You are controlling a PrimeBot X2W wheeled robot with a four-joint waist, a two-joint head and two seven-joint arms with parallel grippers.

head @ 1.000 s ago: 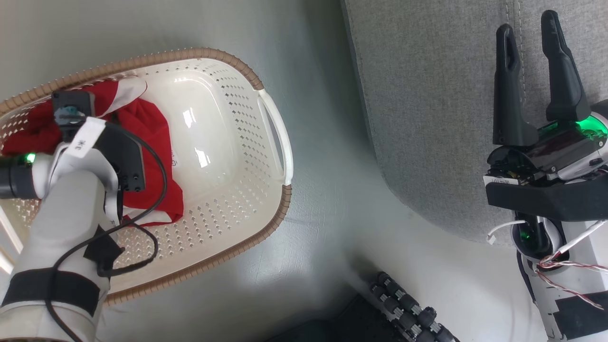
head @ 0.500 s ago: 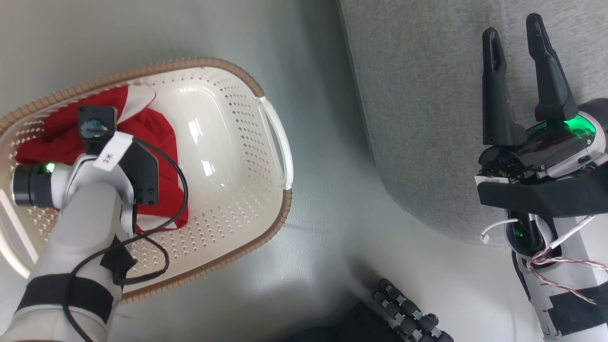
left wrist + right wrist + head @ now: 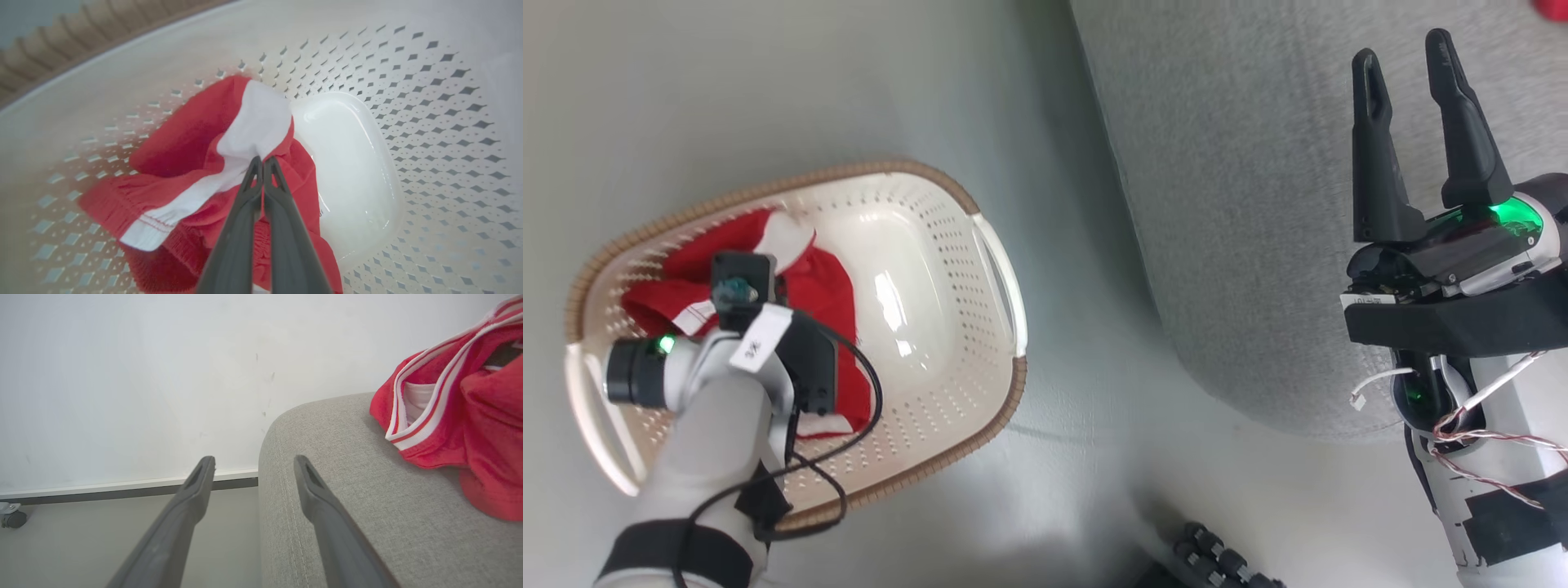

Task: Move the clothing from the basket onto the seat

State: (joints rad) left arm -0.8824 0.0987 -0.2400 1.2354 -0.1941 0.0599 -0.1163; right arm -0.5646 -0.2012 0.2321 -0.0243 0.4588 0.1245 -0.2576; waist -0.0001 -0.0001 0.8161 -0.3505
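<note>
1. Left gripper (image 3: 262, 160): both fingers are drawn fully together. The tips pinch a fold of the red garment (image 3: 192, 139) where its white panel meets the red cloth.
2. Red garment: soft, bright red and crumpled, with a broad white panel, a red-stitched hem and a gathered elastic edge. It lies inside the basket (image 3: 1018, 384) toward its left end, partly against the perforated wall and beside the glossy bare bottom.
3. Left arm (image 3: 703, 441): a pale forearm rises from the lower left of the head view. The wrist bends down into the basket, with a black cable looped alongside.
4. Basket: cream, perforated, with a brown woven-look rim and white handles. It stands on the grey floor (image 3: 768, 82), near the seat (image 3: 1241, 204) but apart from it.
5. Right gripper (image 3: 1401, 45): the fingers are spread wide and hold nothing. It is poised over the seat's rounded edge.
6. Seat: grey woven upholstery.
7. Second red garment (image 3: 470, 416): it lies on the seat, with white-and-red striped trim, beyond the right fingertips.
8. Wall (image 3: 122, 375): white, with skirting.
</note>
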